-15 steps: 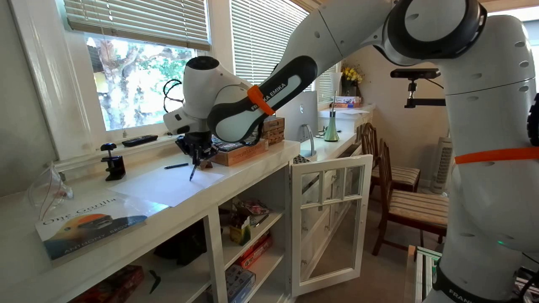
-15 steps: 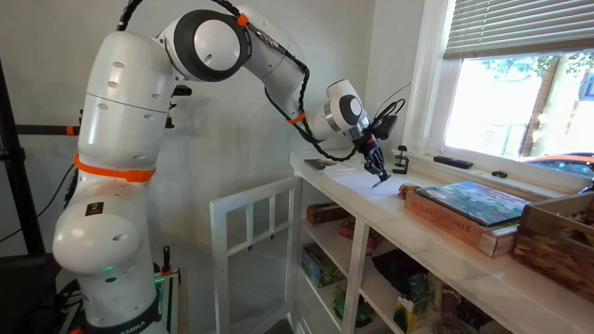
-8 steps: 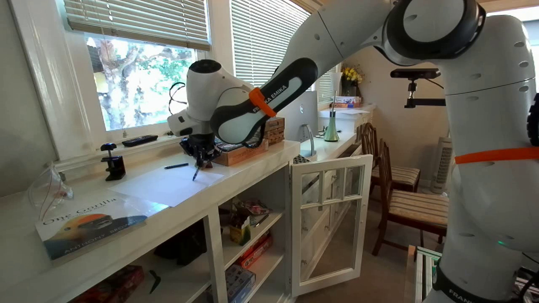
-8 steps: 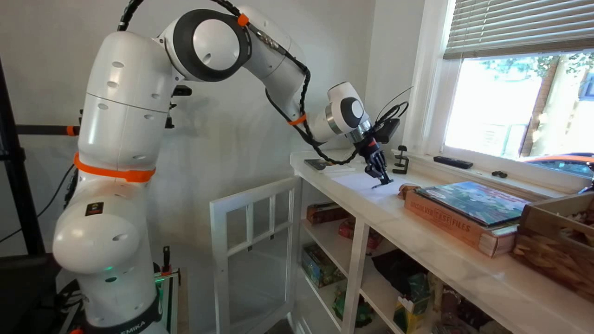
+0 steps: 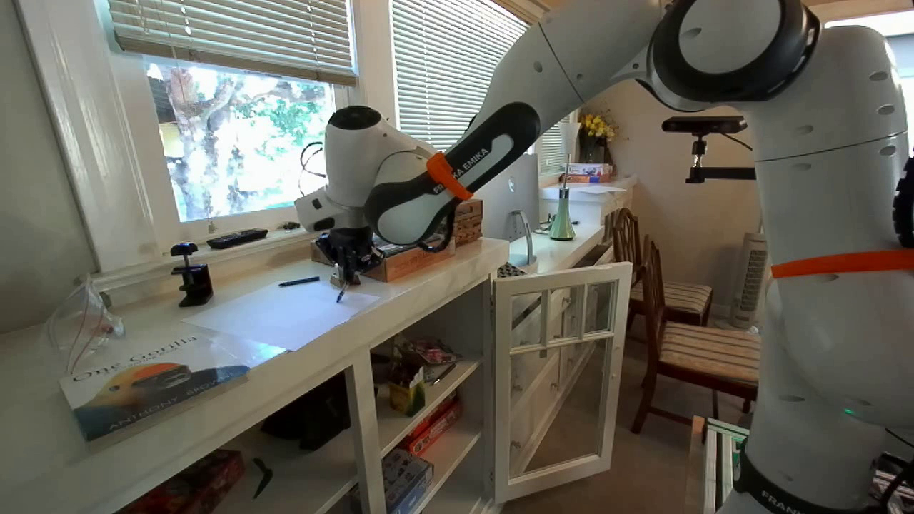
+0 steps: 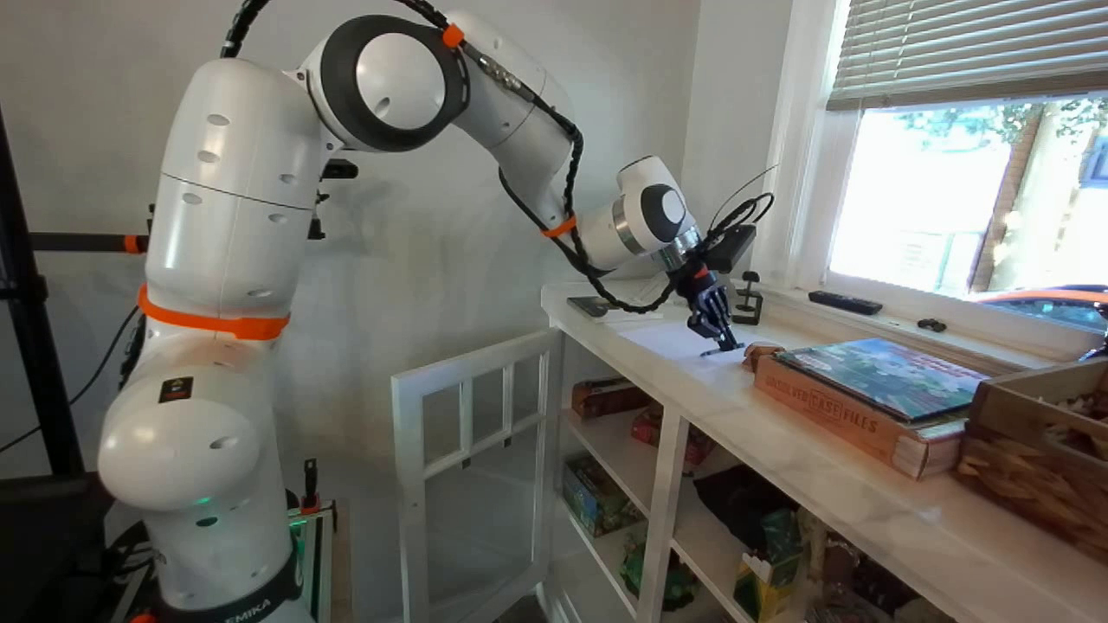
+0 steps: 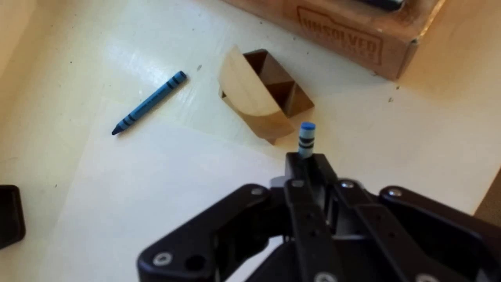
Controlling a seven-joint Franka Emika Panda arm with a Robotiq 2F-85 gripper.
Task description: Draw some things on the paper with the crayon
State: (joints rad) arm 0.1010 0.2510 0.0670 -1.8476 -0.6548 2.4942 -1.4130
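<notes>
My gripper is shut on a blue crayon, whose flat end sticks out beyond the fingertips in the wrist view; its drawing tip is hidden there behind the fingers. In both exterior views that crayon slants down low over the white paper, near the paper's end by the wooden block. Whether the tip touches the sheet I cannot tell. A second blue crayon lies loose on the counter, its point at the paper's edge. No marks on the paper can be made out.
Close beyond the gripper stands a small wooden block, with an orange-brown game box behind it. A black clamp, a book and a plastic bag are also on the counter. A glazed cabinet door hangs open.
My gripper has moved with the crayon toward the wooden block and game box, and somewhat lower. The held crayon lies flatter over the paper than a second ago. The loose crayon has not moved.
</notes>
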